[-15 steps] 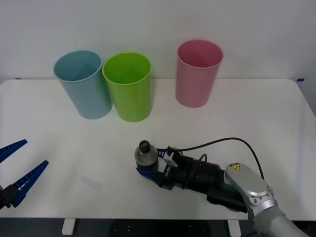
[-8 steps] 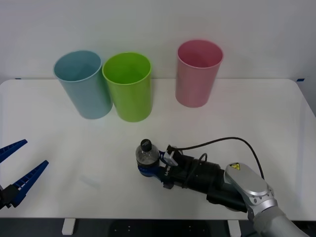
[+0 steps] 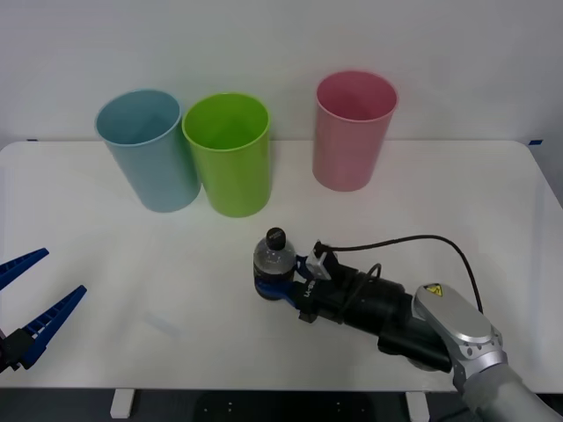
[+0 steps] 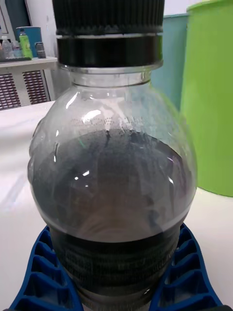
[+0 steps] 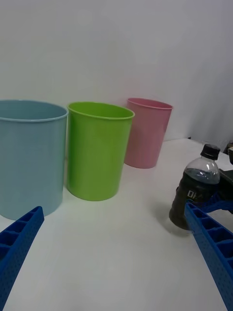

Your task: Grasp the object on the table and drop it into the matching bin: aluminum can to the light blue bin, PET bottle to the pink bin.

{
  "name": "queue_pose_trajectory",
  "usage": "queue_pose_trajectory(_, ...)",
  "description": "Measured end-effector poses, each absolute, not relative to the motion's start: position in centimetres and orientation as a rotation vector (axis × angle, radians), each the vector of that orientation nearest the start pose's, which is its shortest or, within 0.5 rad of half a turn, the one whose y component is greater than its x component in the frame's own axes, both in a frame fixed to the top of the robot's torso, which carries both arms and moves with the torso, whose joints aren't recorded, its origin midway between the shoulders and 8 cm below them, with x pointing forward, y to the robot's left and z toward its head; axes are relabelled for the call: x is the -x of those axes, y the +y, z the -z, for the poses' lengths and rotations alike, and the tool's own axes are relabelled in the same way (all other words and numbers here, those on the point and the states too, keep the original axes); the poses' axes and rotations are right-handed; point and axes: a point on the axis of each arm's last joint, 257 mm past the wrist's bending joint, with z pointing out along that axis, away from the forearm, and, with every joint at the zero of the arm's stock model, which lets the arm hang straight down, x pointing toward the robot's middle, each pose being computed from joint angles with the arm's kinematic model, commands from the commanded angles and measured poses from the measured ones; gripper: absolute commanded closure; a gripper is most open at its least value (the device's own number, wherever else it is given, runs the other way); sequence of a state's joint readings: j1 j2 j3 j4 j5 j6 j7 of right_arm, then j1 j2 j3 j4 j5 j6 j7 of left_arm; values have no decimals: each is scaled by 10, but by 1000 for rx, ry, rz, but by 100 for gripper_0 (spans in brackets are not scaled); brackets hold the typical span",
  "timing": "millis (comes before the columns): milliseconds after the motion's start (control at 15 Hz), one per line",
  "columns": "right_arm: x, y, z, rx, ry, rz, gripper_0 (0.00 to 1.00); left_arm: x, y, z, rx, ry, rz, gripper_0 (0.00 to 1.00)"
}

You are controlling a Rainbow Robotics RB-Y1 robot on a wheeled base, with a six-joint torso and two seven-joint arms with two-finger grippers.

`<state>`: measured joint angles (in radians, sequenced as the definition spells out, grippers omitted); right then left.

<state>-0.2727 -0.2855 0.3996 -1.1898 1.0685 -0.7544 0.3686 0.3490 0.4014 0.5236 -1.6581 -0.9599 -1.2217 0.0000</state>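
The PET bottle [image 3: 274, 258], small and clear with a black cap and a dark label band, is held upright just above the middle of the white table [image 3: 457, 202]. My right gripper [image 3: 274, 288] is shut on its lower body, and the blue fingers [image 4: 36, 279] press both sides of the label band [image 4: 114, 262]. The pink bin [image 3: 354, 130] stands at the back, right of centre. At the back left is the light blue bin [image 3: 149, 149]. My left gripper [image 3: 31, 303] hangs open at the table's front left corner, holding nothing, and the left wrist view looks across at the bottle [image 5: 195, 192].
A lime green bin [image 3: 229, 154] stands touching the light blue bin, between it and the pink one. A black cable [image 3: 413, 242] loops over my right wrist. Bare tabletop lies between the bottle and the bins.
My right gripper has carried the bottle up and a little to the right in the front view, toward the bins. The left arm has not moved.
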Motion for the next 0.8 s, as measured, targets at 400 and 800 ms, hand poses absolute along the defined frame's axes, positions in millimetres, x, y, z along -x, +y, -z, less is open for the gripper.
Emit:
queue_pose_trajectory(400, -467, -29, 253, 868, 1416, -718, 100, -342, 330, 169, -465, 1441, 567, 0)
queue_pose_trajectory(800, -476, -77, 212, 711, 1444, -749, 100, -342, 330, 169, -465, 1441, 567, 0)
